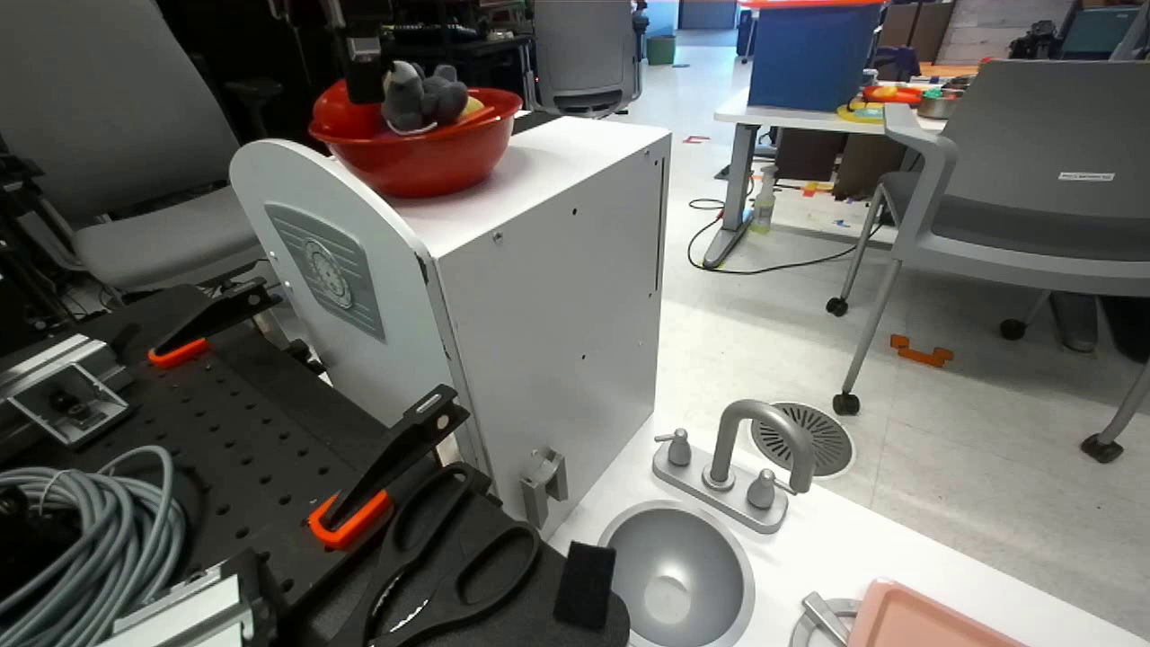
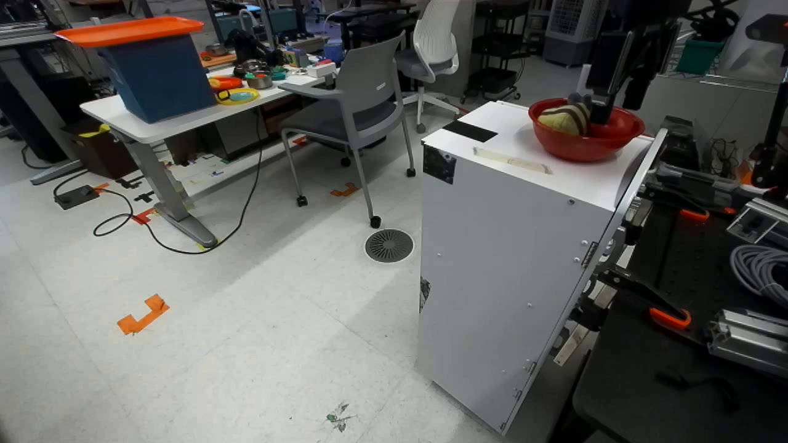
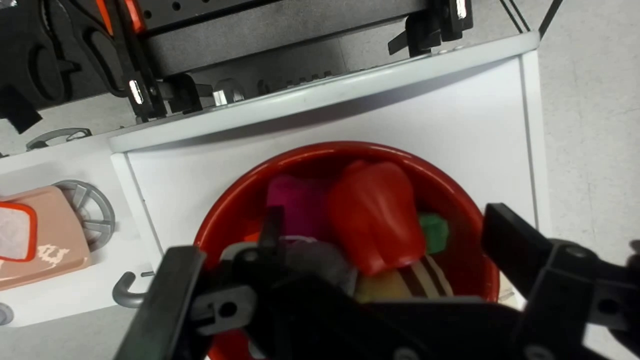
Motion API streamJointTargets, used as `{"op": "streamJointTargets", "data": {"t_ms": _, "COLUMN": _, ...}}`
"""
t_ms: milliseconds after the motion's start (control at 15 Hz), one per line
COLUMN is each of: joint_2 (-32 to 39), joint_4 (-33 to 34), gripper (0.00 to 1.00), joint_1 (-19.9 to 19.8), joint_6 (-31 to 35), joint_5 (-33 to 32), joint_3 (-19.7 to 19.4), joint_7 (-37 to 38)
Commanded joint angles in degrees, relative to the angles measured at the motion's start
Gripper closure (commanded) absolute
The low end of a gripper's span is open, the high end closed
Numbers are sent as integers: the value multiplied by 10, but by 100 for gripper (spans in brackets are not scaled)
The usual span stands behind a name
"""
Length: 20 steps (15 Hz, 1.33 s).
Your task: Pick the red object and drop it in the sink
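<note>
Near an edge of the cabinet (image 1: 557,279), we're holding the gripper (image 3: 384,222) wide, empty, over the bowl (image 1: 422,171), presumably to straddle the pepper (image 3: 375,215).

black jaws, blocky fingertips (image 3: 511,245), round screws (image 3: 577,251), grey holed bracket (image 3: 244,299)

Gripper (image 3: 382,215): blurred, wrist view.
Bowl (image 3: 350,147): partly hidden there at 6 o'clock.
Sink (image 1: 687,544): cut off at 6 o'clock in an exterior view.
</note>
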Motion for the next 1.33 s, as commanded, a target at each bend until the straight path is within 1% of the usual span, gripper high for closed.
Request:
{"op": "streamJointTargets", "data": {"t_ms": 0, "joint_2": 9, "joint_4": 12, "gripper": 0, "joint_1": -2, "joint_6": -4, "joint_5": 14, "joint_3": -2, "joint_7": -15}}
{"op": "streamJointTargets", "data": {"t_ms": 400, "joint_2": 10, "joint_4": 14, "gripper": 0, "joint_1": -1, "joint_6": -5, "joint_5": 13, "joint_3": -2, "joint_7": -13}}
{"op": "streamJointTargets", "data": {"t_ms": 467, "joint_2": 10, "joint_4": 14, "gripper": 5, "joint_1": -2, "joint_6": -5, "joint_5": 12, "joint_3": -2, "joint_7": -13}}
{"op": "streamJointTargets", "data": {"t_ms": 600, "joint_2": 11, "joint_4": 14, "gripper": 17, "joint_1": -2, "joint_6": -5, "joint_5": 12, "joint_3": -2, "joint_7": -13}}
{"op": "streamJointTargets", "data": {"t_ms": 667, "joint_2": 11, "joint_4": 14, "gripper": 31, "joint_1": -2, "joint_6": -4, "joint_5": 12, "joint_3": -2, "joint_7": -13}}
{"op": "streamJointTargets", "data": {"t_ms": 733, "joint_2": 11, "joint_4": 14, "gripper": 40, "joint_1": -2, "joint_6": -4, "joint_5": 11, "joint_3": -2, "joint_7": -14}}
{"op": "streamJointTargets", "data": {"t_ms": 1067, "joint_2": 11, "joint_4": 14, "gripper": 78, "joint_1": -1, "joint_6": -5, "joint_5": 12, "joint_3": -2, "joint_7": -20}}
{"op": "streamJointTargets", "data": {"t_ms": 1133, "joint_2": 11, "joint_4": 14, "gripper": 84, "joint_1": -1, "joint_6": -5, "joint_5": 12, "joint_3": -2, "joint_7": -20}}
{"op": "streamJointTargets", "data": {"t_ms": 1200, "joint_2": 10, "joint_4": 14, "gripper": 88, "joint_1": -1, "joint_6": -5, "joint_5": 11, "joint_3": -2, "joint_7": -21}}
{"op": "streamJointTargets", "data": {"t_ms": 1267, "joint_2": 10, "joint_4": 14, "gripper": 88, "joint_1": -1, "joint_6": -5, "joint_5": 11, "joint_3": -1, "joint_7": -21}}
